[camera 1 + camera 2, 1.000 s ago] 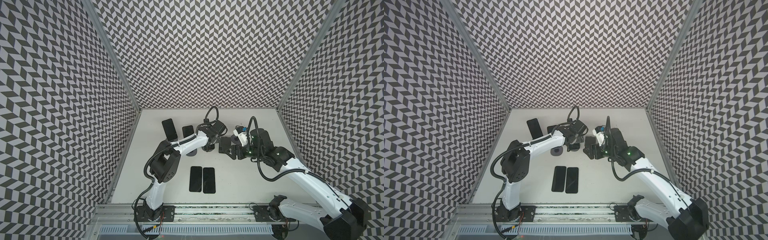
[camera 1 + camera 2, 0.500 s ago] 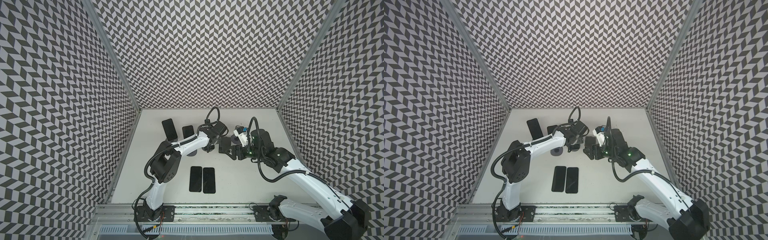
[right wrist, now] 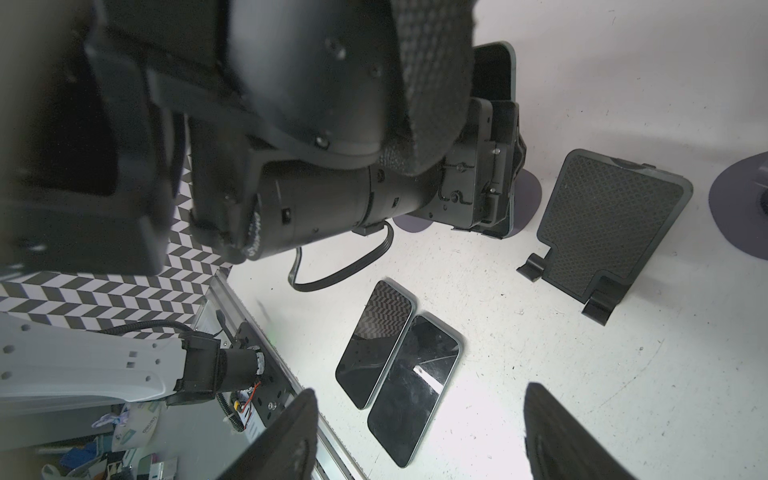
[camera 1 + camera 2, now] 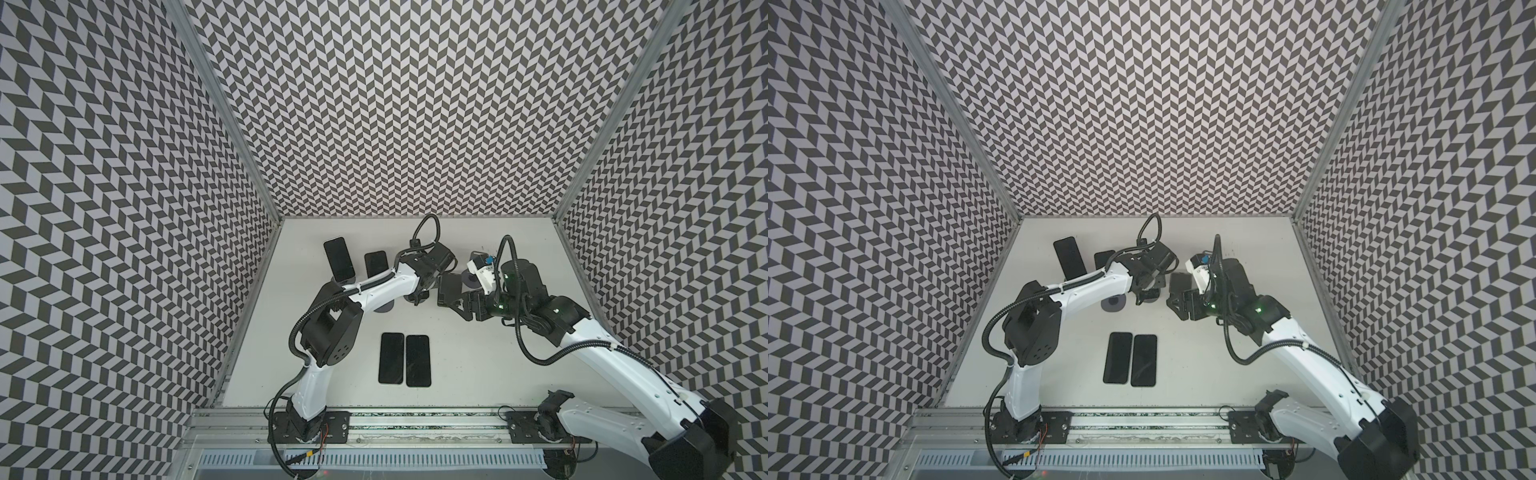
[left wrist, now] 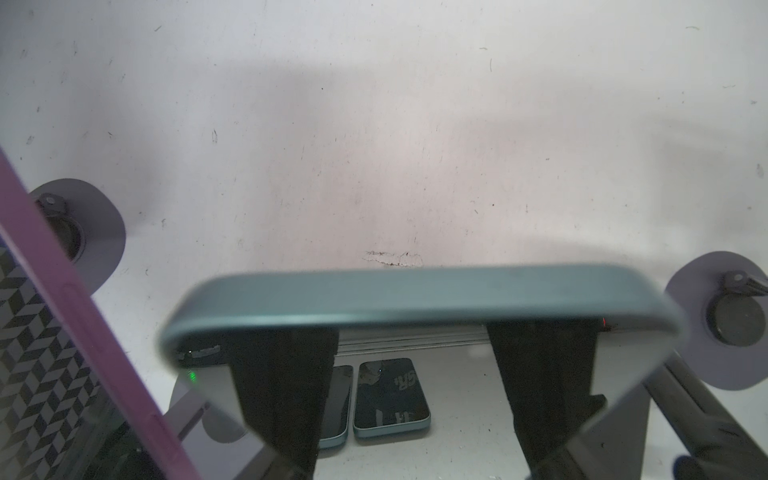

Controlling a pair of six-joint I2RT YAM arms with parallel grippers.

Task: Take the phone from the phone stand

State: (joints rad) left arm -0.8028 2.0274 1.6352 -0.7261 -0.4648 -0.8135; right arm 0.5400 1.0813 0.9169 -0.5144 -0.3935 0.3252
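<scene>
Nearest me, two flat phones (image 4: 391, 358) lie side by side. Beyond them my right gripper (image 3: 422, 390) has its fingers wide apart with nothing between, and it faces an empty stand (image 3: 611, 232). Just beside it, my left gripper (image 4: 1147, 296) is clamped on the teal phone (image 5: 415, 299), which is upright at its stand (image 3: 530, 191). Whether it rests on the stand I cannot tell. Farthest, back-left, two more phones (image 4: 338, 258) lean upright.

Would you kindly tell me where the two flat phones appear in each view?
In both top views: flat phones mid-table, before the front rail.
Left wrist: only mirrored in the teal phone.
Right wrist: flat phones between rail and empty stand.
Landmark: that rail, also mirrored in left wrist.
</scene>
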